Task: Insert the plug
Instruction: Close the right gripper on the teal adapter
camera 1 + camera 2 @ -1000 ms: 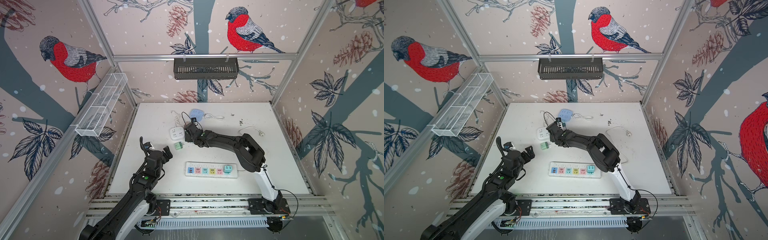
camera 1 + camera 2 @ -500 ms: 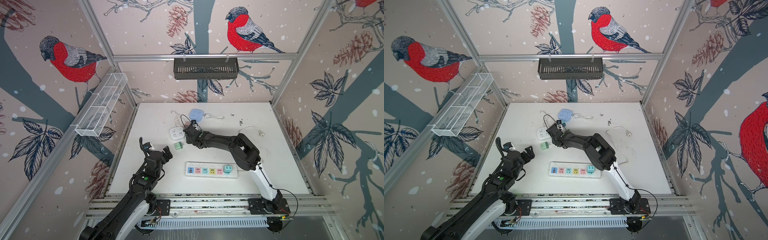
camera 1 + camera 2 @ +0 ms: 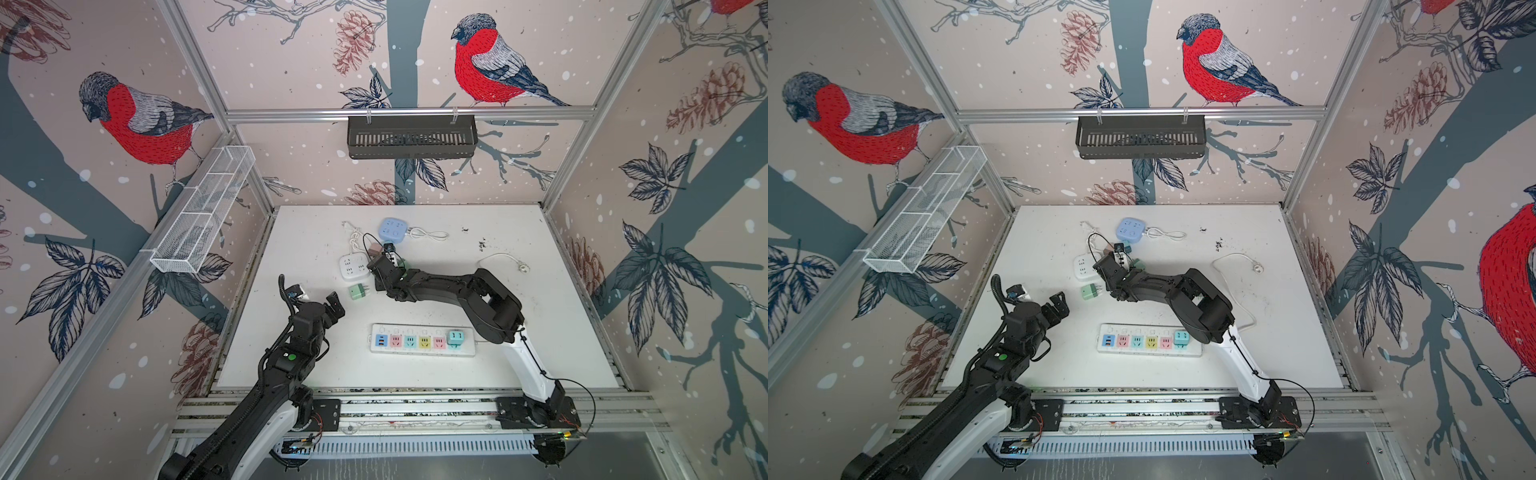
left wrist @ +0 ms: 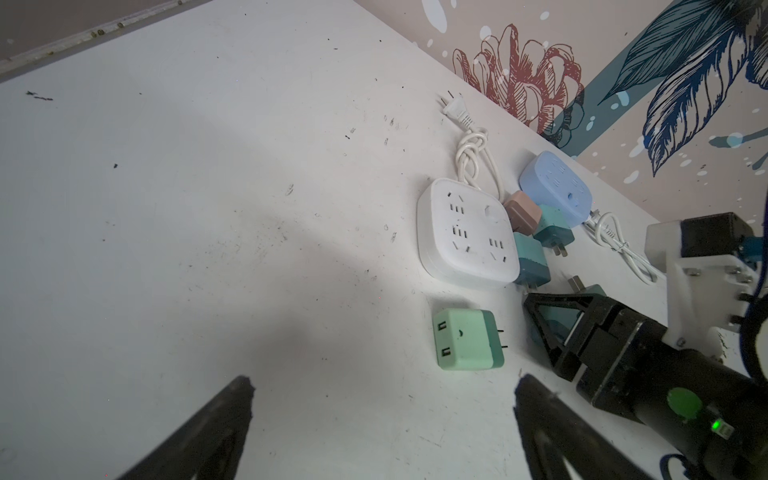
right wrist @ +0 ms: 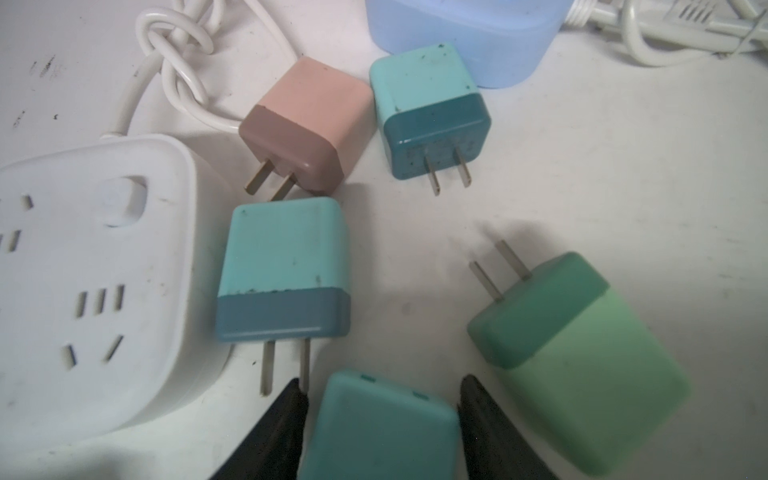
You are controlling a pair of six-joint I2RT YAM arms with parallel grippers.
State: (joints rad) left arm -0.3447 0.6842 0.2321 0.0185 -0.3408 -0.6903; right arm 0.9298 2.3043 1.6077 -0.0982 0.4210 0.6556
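Teal plug (image 5: 380, 428) (two slots), rounded edges

Robot test cell in a lab: white tabletop (image 3: 561, 340) boxed in by aluminium framing (image 3: 409, 112) and bird-print wall panels (image 3: 291, 62), with left arm (image 3: 291, 353) and right arm (image 3: 440, 286) bolted to a near rail (image 3: 415, 409).

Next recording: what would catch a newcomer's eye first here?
Probably the red-breasted bird wallpaper covering the enclosure walls. On the white table, left of centre toward the back, the right gripper is closing its black fingers around a teal cube plug among other loose coloured plugs. Near the front lies a long white power strip with coloured sockets, a teal cube plugged into its right end.
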